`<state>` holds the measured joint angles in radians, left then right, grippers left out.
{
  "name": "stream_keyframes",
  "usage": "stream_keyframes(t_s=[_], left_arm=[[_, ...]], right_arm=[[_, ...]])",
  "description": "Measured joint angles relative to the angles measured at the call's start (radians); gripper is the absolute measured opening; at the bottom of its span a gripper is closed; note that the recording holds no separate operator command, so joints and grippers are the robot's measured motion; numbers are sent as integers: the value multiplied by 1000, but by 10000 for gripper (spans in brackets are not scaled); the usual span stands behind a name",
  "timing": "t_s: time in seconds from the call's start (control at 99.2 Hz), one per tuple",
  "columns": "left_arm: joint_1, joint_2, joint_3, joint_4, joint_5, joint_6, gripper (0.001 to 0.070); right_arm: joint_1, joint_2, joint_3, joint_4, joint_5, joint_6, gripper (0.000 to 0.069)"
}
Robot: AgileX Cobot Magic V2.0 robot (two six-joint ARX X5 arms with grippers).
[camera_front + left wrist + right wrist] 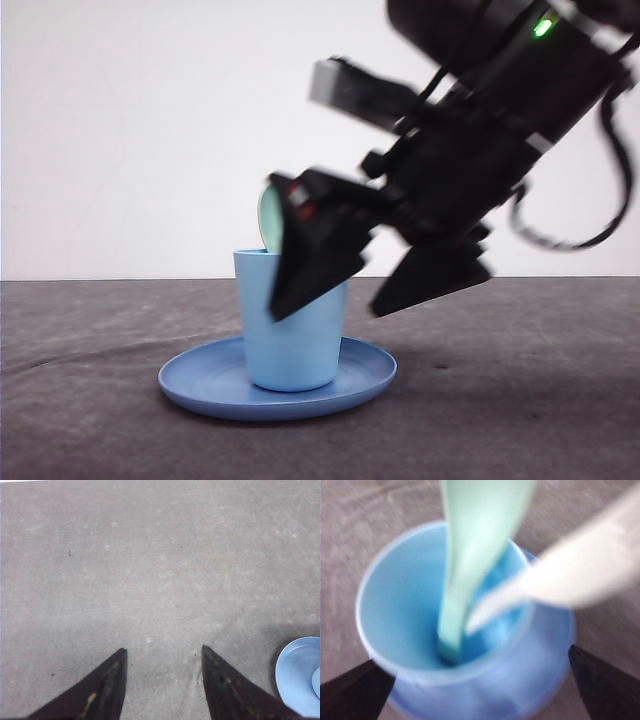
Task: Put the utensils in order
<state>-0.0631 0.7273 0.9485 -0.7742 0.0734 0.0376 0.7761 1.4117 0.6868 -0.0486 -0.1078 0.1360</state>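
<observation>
Already my right claw (345, 290) is hanging wide open around the light blue cup (290, 330), its fingers spread on either side of the rim and gripping nothing. The mint-green spoon (470, 565) is standing inside the cup, handle end down at the bottom, bowl leaning up past the rim. The white fork (560, 575) is lying across the rim, one end reaching down into the cup; the blur is keeping me from telling whether it is settling or free. The cup is sitting on the blue plate (200, 385), near the middle of the tabletop (80, 340).

My left claw (162, 680) is hovering open over bare tabletop, holding nothing, with the plate's edge just beside it.

I am judging the risk to be in pulling away: a finger is crowding close to the cup and the leaning utensils, so a careless lift could clip the spoon or fork, flick one out, or tip the cup on its plate.
</observation>
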Motion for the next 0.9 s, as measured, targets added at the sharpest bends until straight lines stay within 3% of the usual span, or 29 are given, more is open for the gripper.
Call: stream_keyframes(t_s=[0.192,0.554,0.746,0.897], left_arm=[[0,0,0,0,0,0,273],[0,0,0,0,0,0,273],[0,0,0,0,0,0,273],[0,0,0,0,0,0,273]], right_arm=[[-109,-172,5,-274,8,-21,680],[-457,-514,116,-675,30,-32,680],[-600,-605,147,-779,30,-35,680],[-637,-619,147,-803,30,-43,680]])
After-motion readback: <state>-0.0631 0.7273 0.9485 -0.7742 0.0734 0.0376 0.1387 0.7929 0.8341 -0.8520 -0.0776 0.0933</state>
